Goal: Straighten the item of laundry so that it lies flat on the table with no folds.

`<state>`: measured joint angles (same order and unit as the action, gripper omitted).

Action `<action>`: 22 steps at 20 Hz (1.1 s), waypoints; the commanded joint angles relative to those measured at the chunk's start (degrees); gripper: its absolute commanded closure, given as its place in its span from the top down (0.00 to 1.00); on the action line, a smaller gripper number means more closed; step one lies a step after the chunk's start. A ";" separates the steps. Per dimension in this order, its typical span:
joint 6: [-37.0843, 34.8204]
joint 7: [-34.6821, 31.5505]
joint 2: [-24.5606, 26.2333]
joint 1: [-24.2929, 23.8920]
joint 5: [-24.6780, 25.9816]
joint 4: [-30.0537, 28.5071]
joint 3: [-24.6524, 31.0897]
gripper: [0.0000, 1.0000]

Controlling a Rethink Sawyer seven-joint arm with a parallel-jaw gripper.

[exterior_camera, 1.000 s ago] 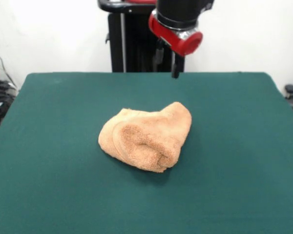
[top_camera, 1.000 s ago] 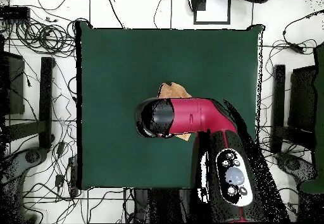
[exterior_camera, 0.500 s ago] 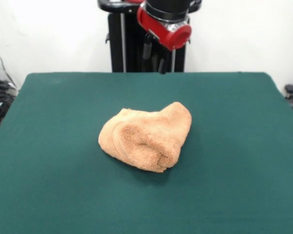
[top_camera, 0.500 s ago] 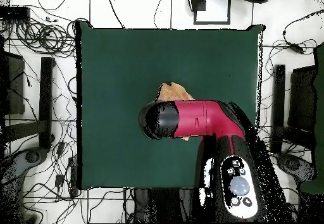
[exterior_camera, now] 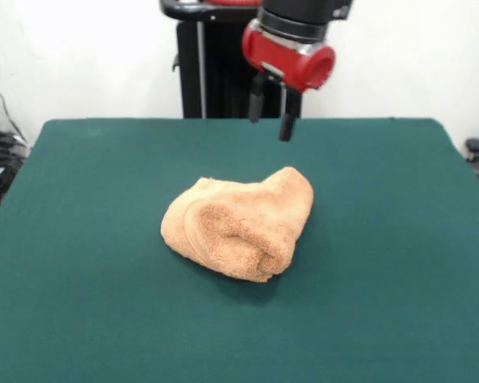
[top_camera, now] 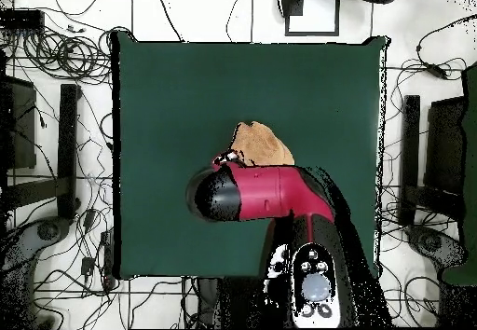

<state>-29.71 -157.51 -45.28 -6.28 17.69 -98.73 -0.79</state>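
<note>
The item of laundry, a peach terry towel, lies bunched in a folded, rolled heap at the middle of the dark green table. In the overhead view the towel shows partly past the red arm, which covers its near part. My gripper hangs in the air above and behind the towel, clear of it. Its two dark fingers point down with a gap between them and hold nothing.
The robot's black pedestal stands behind the table's far edge. Cables and dark stands surround the table on the floor. Green tabletop stretches wide on all sides of the towel.
The gripper turned a little and shifted slightly at about the same height, and both fingers now show apart. The towel has not moved.
</note>
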 commanded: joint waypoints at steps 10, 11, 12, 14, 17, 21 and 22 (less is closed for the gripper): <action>17.72 -8.86 4.72 -3.43 -14.23 -15.93 5.42 1.00; 16.34 -7.17 4.89 -5.07 -14.76 -15.94 6.95 1.00; 14.96 -5.49 5.06 -6.70 -15.28 -15.94 8.47 1.00; 11.59 -2.95 5.33 -8.79 -16.06 -15.27 10.26 1.00; 6.17 -0.27 5.46 -10.46 -16.88 -13.79 11.55 1.00; 3.10 0.52 5.76 -10.89 -17.10 -12.85 11.98 1.00; 2.65 0.53 5.83 -10.81 -17.01 -12.64 11.95 1.00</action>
<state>-18.89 -157.78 -43.02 -17.76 3.69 -108.98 3.33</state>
